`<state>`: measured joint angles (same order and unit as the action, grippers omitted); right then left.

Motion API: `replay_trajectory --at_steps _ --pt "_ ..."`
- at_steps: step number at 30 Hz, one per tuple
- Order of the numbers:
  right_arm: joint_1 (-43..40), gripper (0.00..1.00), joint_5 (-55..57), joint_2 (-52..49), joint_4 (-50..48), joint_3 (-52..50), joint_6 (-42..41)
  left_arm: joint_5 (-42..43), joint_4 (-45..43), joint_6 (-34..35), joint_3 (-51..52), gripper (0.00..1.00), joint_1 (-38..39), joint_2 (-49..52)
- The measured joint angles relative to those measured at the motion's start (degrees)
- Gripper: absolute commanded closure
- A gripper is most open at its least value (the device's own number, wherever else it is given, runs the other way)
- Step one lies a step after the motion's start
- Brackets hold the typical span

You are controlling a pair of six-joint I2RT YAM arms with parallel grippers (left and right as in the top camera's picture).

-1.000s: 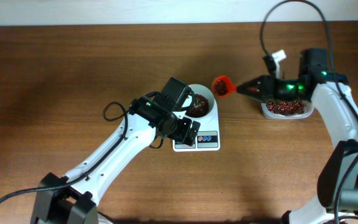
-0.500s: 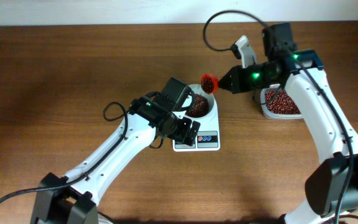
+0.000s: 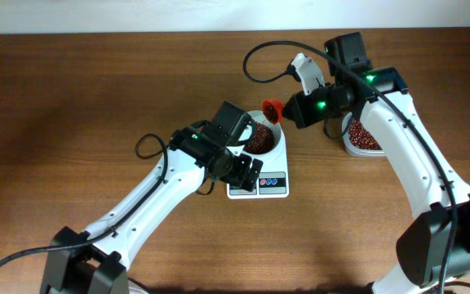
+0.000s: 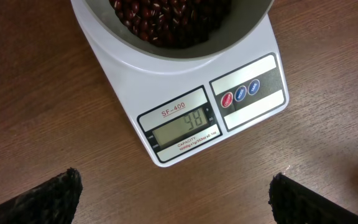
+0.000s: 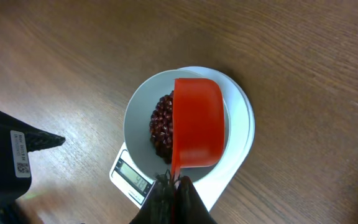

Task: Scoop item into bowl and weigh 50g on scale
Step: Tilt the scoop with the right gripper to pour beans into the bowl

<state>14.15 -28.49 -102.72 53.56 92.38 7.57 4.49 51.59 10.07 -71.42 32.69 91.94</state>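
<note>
The white bowl (image 5: 135,106) stands on the white scale (image 5: 241,134) and holds a heap of red-brown beans (image 5: 161,127). My right gripper (image 5: 176,190) is shut on the handle of a red scoop (image 5: 197,124), which hangs over the bowl's right half with beans inside it. The overhead view shows the scoop (image 3: 273,109) at the bowl's far rim (image 3: 277,131). My left gripper (image 4: 176,186) is open and empty above the table, just in front of the scale (image 4: 253,112). The scale's display (image 4: 185,124) reads 98.
A clear tub (image 3: 361,137) with more beans stands to the right of the scale, partly under my right arm. My left arm reaches in from the lower left, and its gripper (image 3: 246,171) covers the scale's left front.
My right arm has carried the red scoop leftward from just right of the bowl to over it. The left arm has not moved.
</note>
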Motion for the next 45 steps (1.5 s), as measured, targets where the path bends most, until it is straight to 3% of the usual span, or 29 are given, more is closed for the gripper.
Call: replay_trajectory --at_steps 45 --pt "1.7 0.96 0.0 0.0 -0.2 0.0 2.9 0.0 0.0 0.0 0.0 0.01 0.0 0.0"
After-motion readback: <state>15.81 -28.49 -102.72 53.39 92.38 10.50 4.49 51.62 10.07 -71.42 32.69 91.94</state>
